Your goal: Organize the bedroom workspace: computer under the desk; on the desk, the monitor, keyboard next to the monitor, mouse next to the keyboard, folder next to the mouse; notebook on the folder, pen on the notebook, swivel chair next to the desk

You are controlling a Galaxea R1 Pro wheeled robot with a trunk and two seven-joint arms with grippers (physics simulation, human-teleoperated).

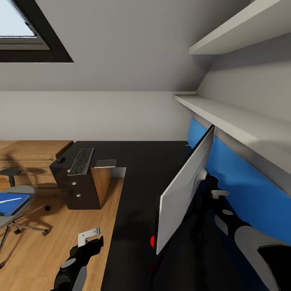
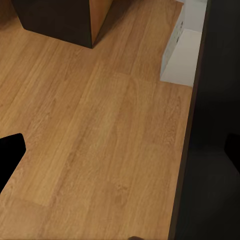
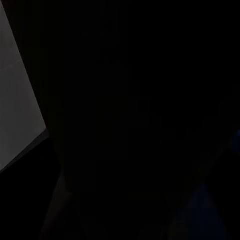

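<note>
Soft, even daylight came from the skylight, the glossy desk mirrored faint reflections, renders looked slightly soft and smeared, and the right wrist view was almost wholly black.

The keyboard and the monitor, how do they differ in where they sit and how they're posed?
The keyboard lies flat; the monitor stands on edge, its pale back showing. The keyboard rests on the desk's far left arm above the drawers, while the monitor is nearer, toward the blue panel. The keyboard is dark-keyed and slim; the monitor is far larger. Both are on the black desk top.
</note>
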